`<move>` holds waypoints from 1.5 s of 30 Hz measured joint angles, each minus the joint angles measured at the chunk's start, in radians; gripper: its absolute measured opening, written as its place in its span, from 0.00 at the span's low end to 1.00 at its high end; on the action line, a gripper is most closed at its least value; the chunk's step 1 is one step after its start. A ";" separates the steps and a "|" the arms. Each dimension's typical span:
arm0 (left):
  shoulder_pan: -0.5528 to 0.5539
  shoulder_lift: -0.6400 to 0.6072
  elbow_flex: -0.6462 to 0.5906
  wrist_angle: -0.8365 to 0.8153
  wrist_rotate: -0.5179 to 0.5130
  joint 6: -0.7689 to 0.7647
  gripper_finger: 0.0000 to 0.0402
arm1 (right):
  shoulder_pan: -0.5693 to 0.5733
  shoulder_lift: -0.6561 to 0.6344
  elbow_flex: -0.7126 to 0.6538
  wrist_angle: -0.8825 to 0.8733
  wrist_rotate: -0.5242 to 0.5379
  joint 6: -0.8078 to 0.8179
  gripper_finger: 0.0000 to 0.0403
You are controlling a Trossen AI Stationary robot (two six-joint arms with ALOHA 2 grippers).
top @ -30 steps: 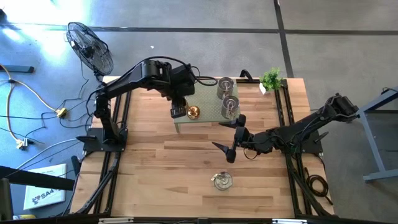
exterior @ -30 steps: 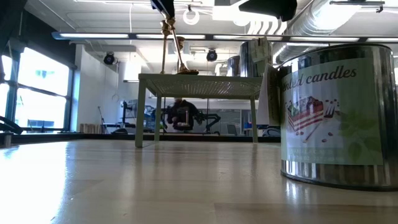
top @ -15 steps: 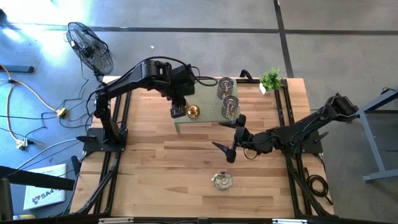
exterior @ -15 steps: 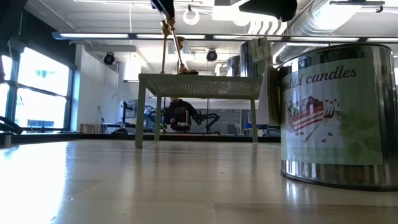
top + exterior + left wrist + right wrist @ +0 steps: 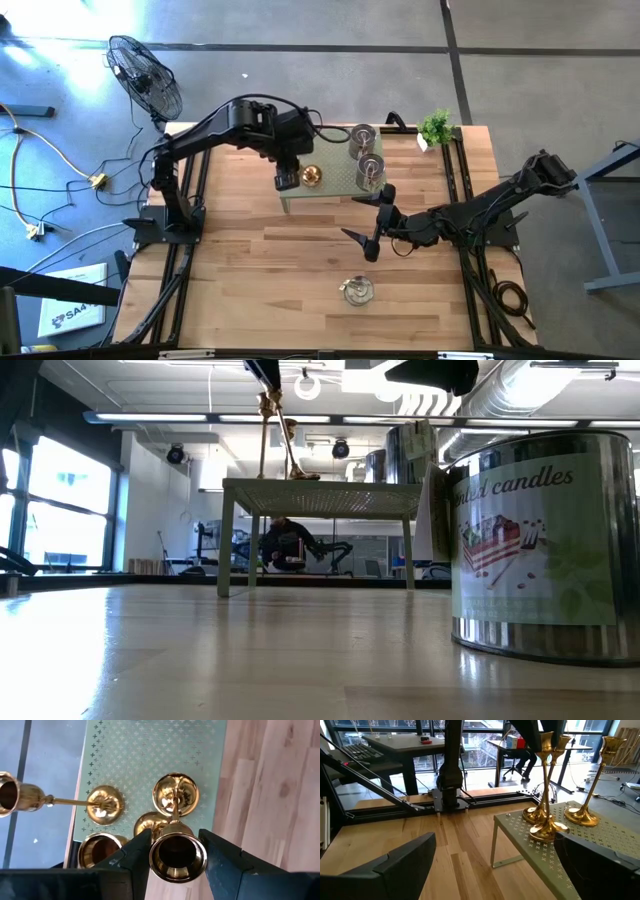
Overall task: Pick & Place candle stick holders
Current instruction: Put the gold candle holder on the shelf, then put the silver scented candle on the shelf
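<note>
Three gold brass candle stick holders stand on the left end of a small green perforated stand (image 5: 330, 177); they also show in the right wrist view (image 5: 547, 827). My left gripper (image 5: 288, 168) is above them, shut on the cup of one brass holder (image 5: 177, 854). Two silvery cylindrical holders (image 5: 366, 150) stand on the stand's right end. A third silvery one (image 5: 357, 291), labelled with candles, stands on the table near the front edge and fills the right of the low view (image 5: 540, 540). My right gripper (image 5: 372, 225) is open and empty in front of the stand. My left gripper pinches the brass holder's cup (image 5: 156, 862) at the top of its stem between its two fingers. The fingers (image 5: 136, 855) come from above, pointing down along the stem. The holder's round base (image 5: 175, 794) looks set on the green stand.
A small green potted plant (image 5: 436, 127) stands at the table's far right corner. A fan (image 5: 145, 75) stands on the floor beyond the far left corner. Bare wood lies to the left of and in front of the stand. A person sits in the room behind (image 5: 285, 543).
</note>
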State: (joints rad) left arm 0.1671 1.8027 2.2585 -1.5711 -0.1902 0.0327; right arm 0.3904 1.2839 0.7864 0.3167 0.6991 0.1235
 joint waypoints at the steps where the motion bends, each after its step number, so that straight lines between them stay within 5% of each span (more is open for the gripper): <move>1: -0.005 0.000 0.000 0.000 0.001 0.003 0.38 | 0.000 0.000 0.000 0.000 0.000 0.000 0.99; 8: -0.020 0.000 0.000 0.000 -0.002 0.016 0.42 | 0.000 0.000 0.000 -0.002 0.000 0.007 0.99; 25: -0.017 0.000 0.000 0.002 0.031 0.042 0.89 | 0.000 0.000 0.000 -0.016 -0.018 0.009 0.99; 33: -0.032 0.000 0.000 0.000 0.215 0.045 0.91 | 0.003 0.000 0.000 -0.029 -0.036 0.008 0.99; 45: -0.193 -0.035 -0.001 0.000 0.090 0.074 0.91 | 0.017 0.000 0.000 -0.031 -0.114 -0.058 0.99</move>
State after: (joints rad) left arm -0.0262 1.7674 2.2578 -1.5708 -0.1006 0.1069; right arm 0.4075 1.2839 0.7864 0.2856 0.5854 0.0658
